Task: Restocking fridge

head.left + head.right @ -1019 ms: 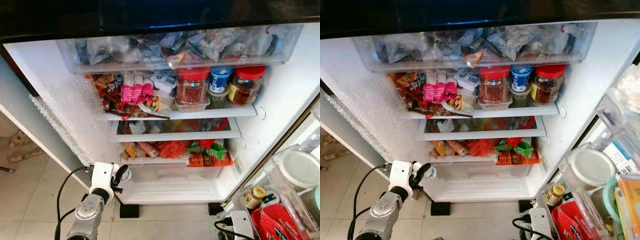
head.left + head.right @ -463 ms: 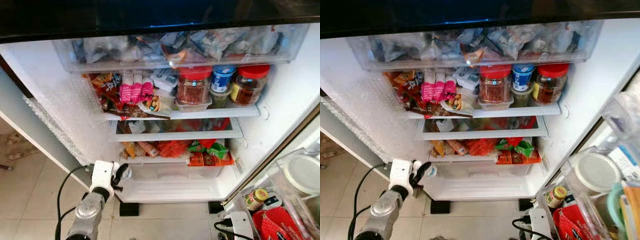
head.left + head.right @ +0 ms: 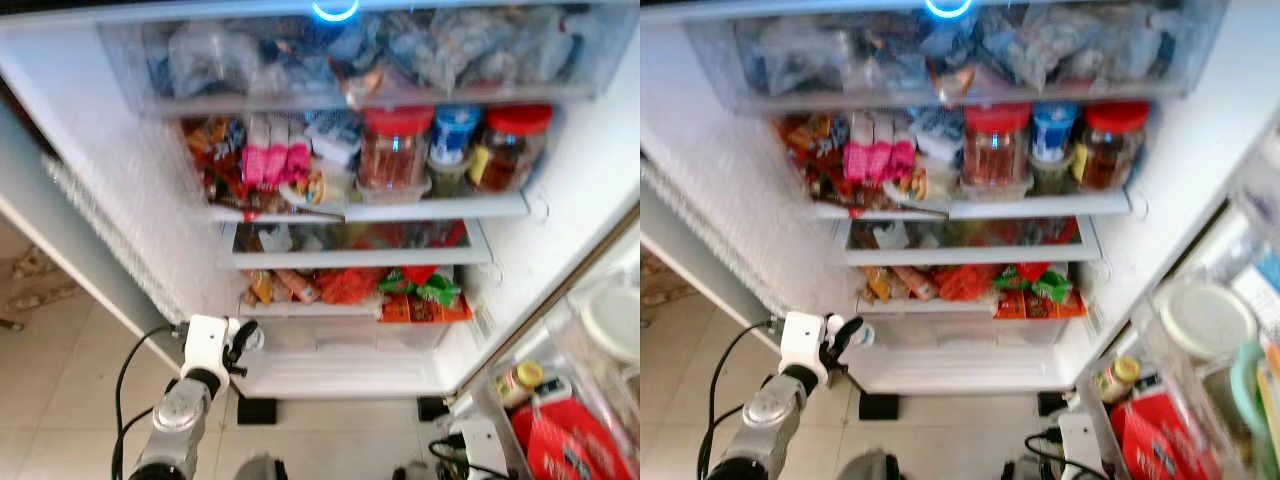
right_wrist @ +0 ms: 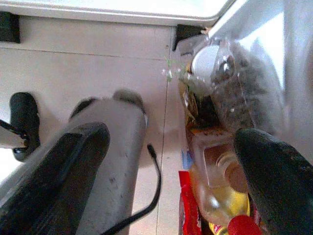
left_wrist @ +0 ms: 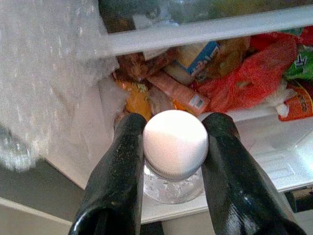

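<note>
The left gripper (image 5: 173, 161) hangs low before the open white fridge (image 3: 110, 180), its black fingers (image 5: 117, 181) clamped on a clear plastic bottle with a white screw cap (image 5: 175, 142), just outside the bottom drawer. Right of it, packed shelves hold red-lidded glass jars (image 3: 395, 150). The right gripper (image 4: 171, 171) hangs over the tiled floor with fingers spread wide, holding nothing.

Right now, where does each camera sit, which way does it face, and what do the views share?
Head eyes: look forward and down into the open fridge; the left arm shows low on the left.
Left wrist: looks along the left gripper, shut on a white-capped bottle, toward the bottom shelf.
Right wrist: faces the floor and door bin past the open right gripper.
Shared: the bottle, also in the head view.
</note>
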